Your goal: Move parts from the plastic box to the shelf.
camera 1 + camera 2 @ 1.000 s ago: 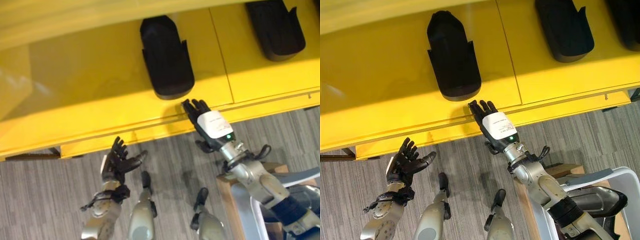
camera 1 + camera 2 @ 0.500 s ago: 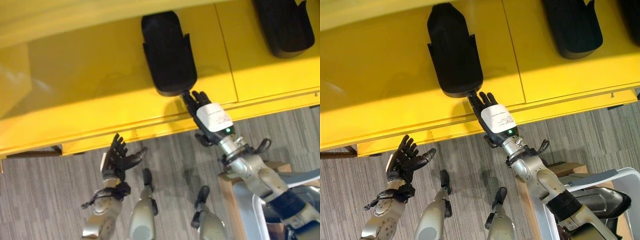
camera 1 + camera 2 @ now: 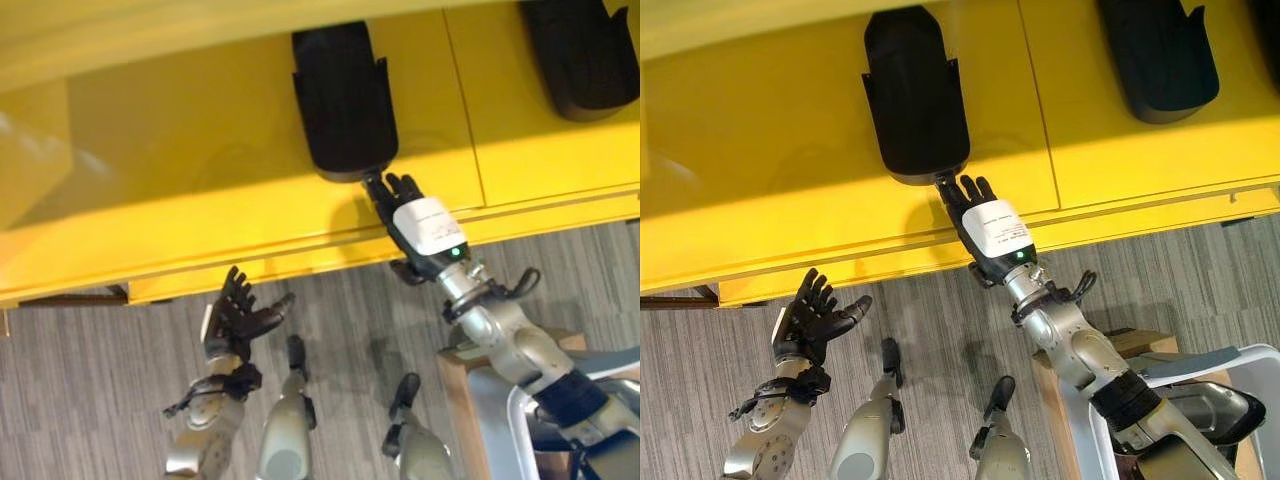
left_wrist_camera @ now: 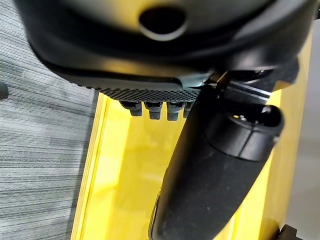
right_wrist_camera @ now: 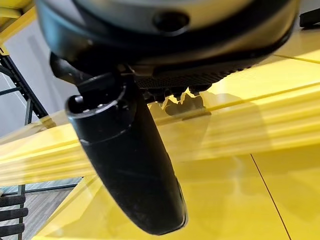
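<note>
The right hand (image 3: 992,232), fingers straight, touches the part (image 3: 917,95) near the shelf (image 3: 760,180) front edge; a skewed push could twist it.

Both eye views look steeply down from the head onto the yellow shelf (image 3: 200,190) and share its front edge. Each wrist view looks along its own hand, very close, toward that shelf.
</note>
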### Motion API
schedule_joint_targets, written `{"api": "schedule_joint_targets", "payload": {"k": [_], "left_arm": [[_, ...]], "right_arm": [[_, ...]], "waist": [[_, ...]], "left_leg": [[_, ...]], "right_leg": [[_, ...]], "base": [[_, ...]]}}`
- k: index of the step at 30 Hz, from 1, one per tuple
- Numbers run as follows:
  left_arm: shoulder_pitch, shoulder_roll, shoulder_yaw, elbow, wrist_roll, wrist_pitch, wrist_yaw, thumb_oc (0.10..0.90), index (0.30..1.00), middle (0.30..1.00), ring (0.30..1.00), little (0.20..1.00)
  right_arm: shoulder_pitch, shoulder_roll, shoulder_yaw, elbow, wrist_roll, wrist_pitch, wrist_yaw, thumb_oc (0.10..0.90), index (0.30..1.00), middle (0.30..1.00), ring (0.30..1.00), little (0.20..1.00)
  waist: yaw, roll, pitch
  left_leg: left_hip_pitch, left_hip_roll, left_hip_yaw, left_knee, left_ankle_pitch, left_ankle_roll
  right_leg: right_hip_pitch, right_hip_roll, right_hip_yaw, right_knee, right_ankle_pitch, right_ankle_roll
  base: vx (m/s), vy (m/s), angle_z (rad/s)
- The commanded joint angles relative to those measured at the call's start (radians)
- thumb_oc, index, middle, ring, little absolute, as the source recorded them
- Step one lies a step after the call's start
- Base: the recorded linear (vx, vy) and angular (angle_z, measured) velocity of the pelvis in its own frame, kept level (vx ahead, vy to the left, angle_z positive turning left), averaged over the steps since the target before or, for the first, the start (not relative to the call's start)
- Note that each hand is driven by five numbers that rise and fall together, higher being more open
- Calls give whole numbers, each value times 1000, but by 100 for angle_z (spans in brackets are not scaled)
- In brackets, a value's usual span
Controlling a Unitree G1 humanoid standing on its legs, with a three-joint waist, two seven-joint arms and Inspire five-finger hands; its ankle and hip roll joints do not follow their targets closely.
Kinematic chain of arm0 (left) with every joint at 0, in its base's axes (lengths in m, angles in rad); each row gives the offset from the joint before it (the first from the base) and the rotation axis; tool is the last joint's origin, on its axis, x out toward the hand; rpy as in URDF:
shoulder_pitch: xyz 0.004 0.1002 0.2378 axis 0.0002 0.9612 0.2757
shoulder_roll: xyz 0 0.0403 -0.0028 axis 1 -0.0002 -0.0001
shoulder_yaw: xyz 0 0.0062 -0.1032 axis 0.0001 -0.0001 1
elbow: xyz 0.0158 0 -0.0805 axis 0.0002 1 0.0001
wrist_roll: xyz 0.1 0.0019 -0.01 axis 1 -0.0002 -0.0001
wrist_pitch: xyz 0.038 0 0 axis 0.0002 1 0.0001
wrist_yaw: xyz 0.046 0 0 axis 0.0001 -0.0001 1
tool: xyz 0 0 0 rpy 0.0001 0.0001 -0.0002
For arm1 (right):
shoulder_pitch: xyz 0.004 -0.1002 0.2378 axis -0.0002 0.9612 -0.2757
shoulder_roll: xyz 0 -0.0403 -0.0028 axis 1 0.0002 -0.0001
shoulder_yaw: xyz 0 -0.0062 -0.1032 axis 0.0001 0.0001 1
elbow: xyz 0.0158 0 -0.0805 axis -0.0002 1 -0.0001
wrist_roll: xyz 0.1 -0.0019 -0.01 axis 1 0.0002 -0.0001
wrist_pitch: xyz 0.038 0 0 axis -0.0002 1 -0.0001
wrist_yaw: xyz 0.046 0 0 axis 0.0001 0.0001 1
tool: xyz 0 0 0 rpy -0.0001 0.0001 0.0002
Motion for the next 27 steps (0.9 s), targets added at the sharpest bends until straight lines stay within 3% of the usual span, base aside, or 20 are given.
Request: {"api": "schedule_joint_targets", "payload": {"k": [1,19,24,27], "left_arm": [[-14,7,28,-88,5,-96,18,900,1000,1000,1000,1000],[-35,-2,25,-75,6,-99,35,900,1000,1000,1000,1000],[-31,-3,40,-78,12,-86,33,900,1000,1000,1000,1000],[-14,-3,52,-89,19,-75,28,900,1000,1000,1000,1000]], "right_arm": [[-152,22,24,-8,-6,-23,-39,900,1000,1000,1000,1000],[-151,31,-3,5,-1,0,-66,900,1000,1000,1000,1000],[-29,18,-63,-65,84,-27,-57,900,1000,1000,1000,1000],[121,-8,-146,-122,148,-46,-53,900,1000,1000,1000,1000]], "waist": [[10,-32,19],[1,-32,36],[-15,-38,33],[-31,-47,18]], "left_leg": [[27,-52,-8,-12,-55,10],[19,-55,0,-12,-57,15],[33,-52,1,-12,-59,16],[54,-49,5,-12,-64,16]], "right_leg": [[-86,-41,24,33,33,2],[-108,-47,37,42,39,3],[-102,-47,40,50,33,3],[-87,-48,44,60,22,3]], "base": [[7,17,3],[0,8,0],[0,0,0],[0,0,0]]}}
